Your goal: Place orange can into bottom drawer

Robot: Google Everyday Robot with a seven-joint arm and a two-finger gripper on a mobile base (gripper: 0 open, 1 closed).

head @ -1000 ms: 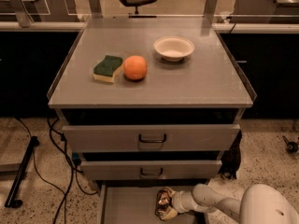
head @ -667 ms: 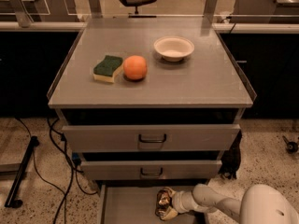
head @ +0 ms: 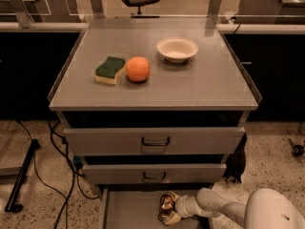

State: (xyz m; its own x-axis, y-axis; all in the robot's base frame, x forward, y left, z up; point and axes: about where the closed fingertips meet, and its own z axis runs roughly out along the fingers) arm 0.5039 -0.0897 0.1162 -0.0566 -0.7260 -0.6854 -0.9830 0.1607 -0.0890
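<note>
The orange can [head: 167,205] is a small shiny copper-orange can, inside the open bottom drawer [head: 128,209], a flat grey tray pulled out at the base of the cabinet. My gripper [head: 169,209] reaches in from the lower right on a white arm [head: 224,208] and is open around the can, fingers above and below it. I cannot tell whether the can touches the drawer floor.
On the cabinet top [head: 209,85] lie a green-and-yellow sponge [head: 110,69], a round orange fruit [head: 137,69] and a white bowl [head: 177,48]. The two upper drawers [head: 155,141] are closed. Black cables [head: 62,175] run over the speckled floor at left.
</note>
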